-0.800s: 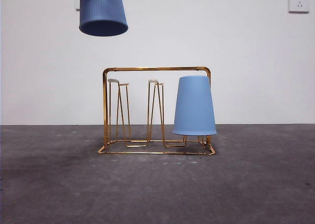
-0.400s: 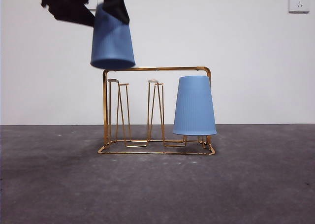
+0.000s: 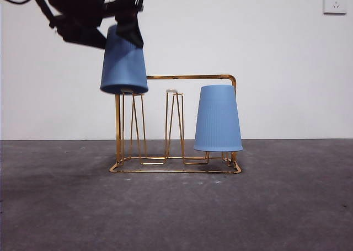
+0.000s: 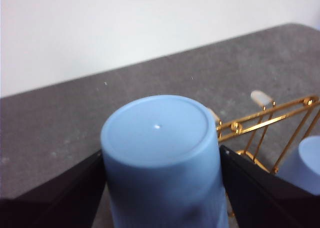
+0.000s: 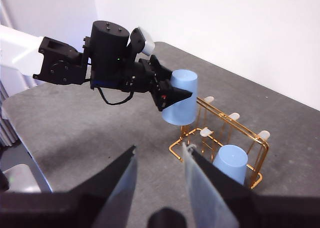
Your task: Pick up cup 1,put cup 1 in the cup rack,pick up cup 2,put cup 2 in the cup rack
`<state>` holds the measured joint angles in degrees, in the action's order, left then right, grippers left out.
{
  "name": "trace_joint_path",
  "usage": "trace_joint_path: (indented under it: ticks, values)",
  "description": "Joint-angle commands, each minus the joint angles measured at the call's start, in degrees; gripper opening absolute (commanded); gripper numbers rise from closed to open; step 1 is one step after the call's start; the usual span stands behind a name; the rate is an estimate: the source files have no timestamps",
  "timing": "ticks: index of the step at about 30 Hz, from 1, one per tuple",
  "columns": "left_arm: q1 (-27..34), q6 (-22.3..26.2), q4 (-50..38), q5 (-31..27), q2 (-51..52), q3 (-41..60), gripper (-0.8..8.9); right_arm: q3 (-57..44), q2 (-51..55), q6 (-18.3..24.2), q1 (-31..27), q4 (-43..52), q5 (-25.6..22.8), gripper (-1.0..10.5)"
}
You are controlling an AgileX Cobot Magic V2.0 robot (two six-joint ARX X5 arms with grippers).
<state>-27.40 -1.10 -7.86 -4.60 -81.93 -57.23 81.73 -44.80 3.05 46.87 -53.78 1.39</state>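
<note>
Front view: left tool (image 3: 122,16), clamped on cup 2 (image 3: 123,60), is lowering it onto the cup rack (image 3: 190,77) peg.

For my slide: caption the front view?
Left claw lowers upturned blue cup onto gold rack; second cup racked.

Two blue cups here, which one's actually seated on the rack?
The free cup, inverted over the pegs at one end of the cup rack. The other cup is gripped by the left gripper above the opposite end.

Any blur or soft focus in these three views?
Front view: left claw and arm slightly motion-smeared, rack sharp. Left wrist view: held cup soft, too close. Right wrist view: own right claw blurred, scene beyond crisp.
</note>
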Motion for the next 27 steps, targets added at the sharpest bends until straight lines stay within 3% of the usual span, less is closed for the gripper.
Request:
trace_joint_path:
  ticks: [1,14,27]
  values:
    - [0.09,-0.11,-1.03,0.52,-0.68,0.61,-0.08,-0.48,0.07,0.20,0.00,0.20,-0.42,1.6]
    - [0.09,-1.73,-7.52,0.55,-2.10,8.94,-0.08,-0.48,0.02,0.68,0.00,0.20,-1.51,1.6]
    - [-0.42,-1.88,-8.11,0.55,-5.22,9.16,-0.08,-0.48,-0.04,0.63,0.00,-0.22,-1.46,1.6]
